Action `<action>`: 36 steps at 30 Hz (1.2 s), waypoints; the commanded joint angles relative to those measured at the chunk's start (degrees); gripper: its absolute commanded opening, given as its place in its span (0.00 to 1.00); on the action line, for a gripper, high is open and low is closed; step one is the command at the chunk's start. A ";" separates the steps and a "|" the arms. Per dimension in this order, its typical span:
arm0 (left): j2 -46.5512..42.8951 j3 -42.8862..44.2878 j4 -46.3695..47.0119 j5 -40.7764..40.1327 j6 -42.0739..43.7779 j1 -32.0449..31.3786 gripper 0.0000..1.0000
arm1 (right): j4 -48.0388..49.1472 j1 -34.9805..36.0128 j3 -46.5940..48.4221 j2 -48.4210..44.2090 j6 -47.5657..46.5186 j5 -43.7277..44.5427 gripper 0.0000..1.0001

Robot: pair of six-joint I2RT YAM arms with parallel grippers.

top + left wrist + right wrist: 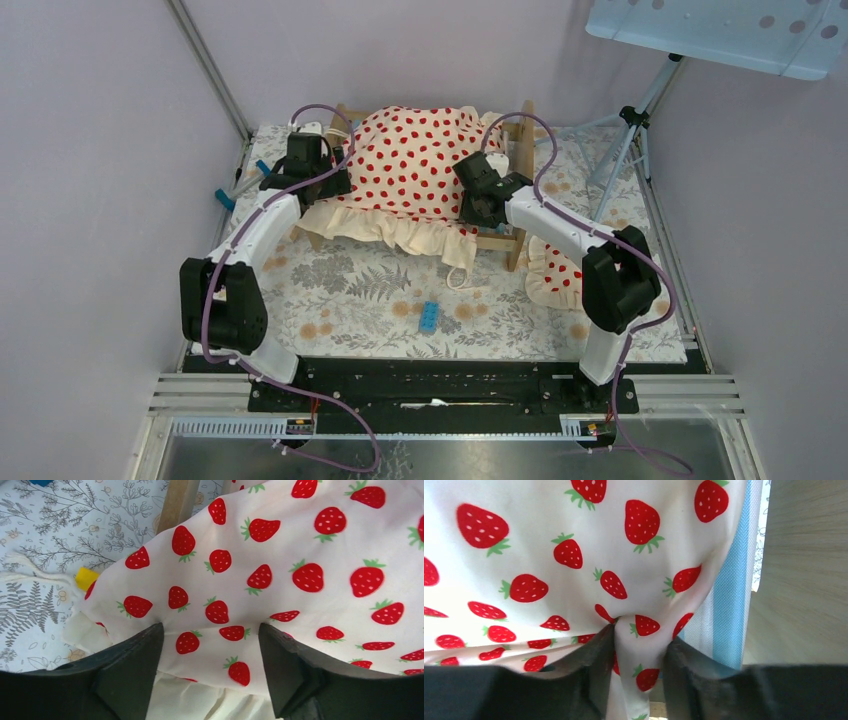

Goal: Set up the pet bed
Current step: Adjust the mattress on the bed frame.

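Nearest in the overhead view is the black base rail (430,385), and beyond it a small blue block (429,316) lies on the leaf-print tablecloth (350,290). A ruffled pillow (550,275) sits at the right, partly under the right arm. The pet bed (497,240) stands at the far middle of the table, almost wholly covered by the red-spotted blanket (415,160). The left gripper (335,185) is at the bed's left side and the right gripper (478,205) at its right side.

Seen from the left wrist, the left gripper (210,665) has its jaws wide apart over the strawberry cloth and pinches nothing. A wooden corner post (177,502) rises beyond the blanket's edge, and a yellow piece (86,577) shows on the table to the left.

Seen from the right wrist, the right gripper (638,665) is clamped on a gathered fold of blanket. Behind the fold are the blue-striped mattress (729,605) and, at the right, the pale wood end board (804,580).

The frame looks stiff but light, so a hard tug on the cloth may drag or tip it. To move it, a post or side rail looks like the safest hold. The blanket is limp and will sag, so it is best pinched at a corner or the ruffle and pulled gently.
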 commanded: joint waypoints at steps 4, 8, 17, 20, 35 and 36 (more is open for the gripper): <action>0.87 0.60 0.12 -2.09 0.32 0.25 0.62 | -3.14 -0.50 2.48 -4.49 -3.04 4.96 0.15; 0.45 0.29 -0.18 -1.27 0.32 0.25 0.41 | -5.79 -1.04 4.68 -6.38 -5.10 8.56 0.09; -1.28 -0.26 -2.99 -0.52 0.19 -0.27 0.00 | -11.03 -2.16 7.57 -8.45 -8.29 12.78 0.10; -3.74 -1.60 -3.25 0.14 -0.32 -0.28 0.00 | -11.74 -2.48 7.36 -8.29 -9.10 13.10 0.10; -17.75 -8.13 -3.53 3.28 -5.72 -0.28 0.00 | -11.61 -3.21 5.11 -9.45 -12.13 13.75 0.14; -18.84 -8.31 -3.70 3.13 -5.96 -0.28 0.00 | -11.22 -3.19 4.74 -9.53 -12.30 13.17 0.14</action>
